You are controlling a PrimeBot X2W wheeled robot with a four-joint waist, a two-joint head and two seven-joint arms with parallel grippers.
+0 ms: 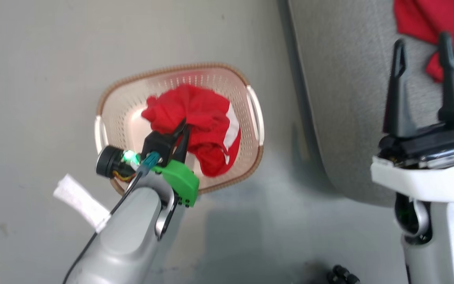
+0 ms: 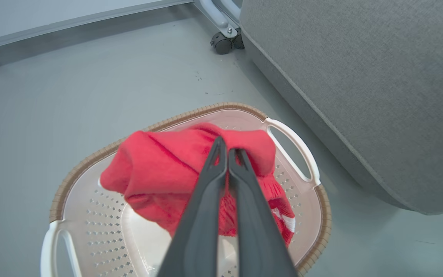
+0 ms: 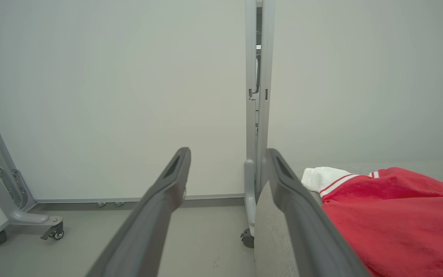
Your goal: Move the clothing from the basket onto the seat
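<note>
Seat [image 1: 341,98] stands just beside basket [image 1: 179,68] on the floor [image 1: 34,59], carrying one red garment [image 1: 440,19]; basket holds the other garment [image 1: 203,106], pinched by left tool [image 1: 183,125]; right tool [image 1: 421,40] wide, over seat.

Left claw [image 1: 183,128] of two long dark tapered fingers [image 2: 206,200], pale grey rounded forearm [image 1: 132,236], bright green plastic bracket [image 1: 181,181], small round black camera [image 1: 108,161] beside a green light [image 1: 130,157], thin black cable [image 1: 124,196], white tape tag [image 1: 81,203], right claw [image 1: 422,39] on a black base, white wrist housing [image 1: 420,179].
</note>
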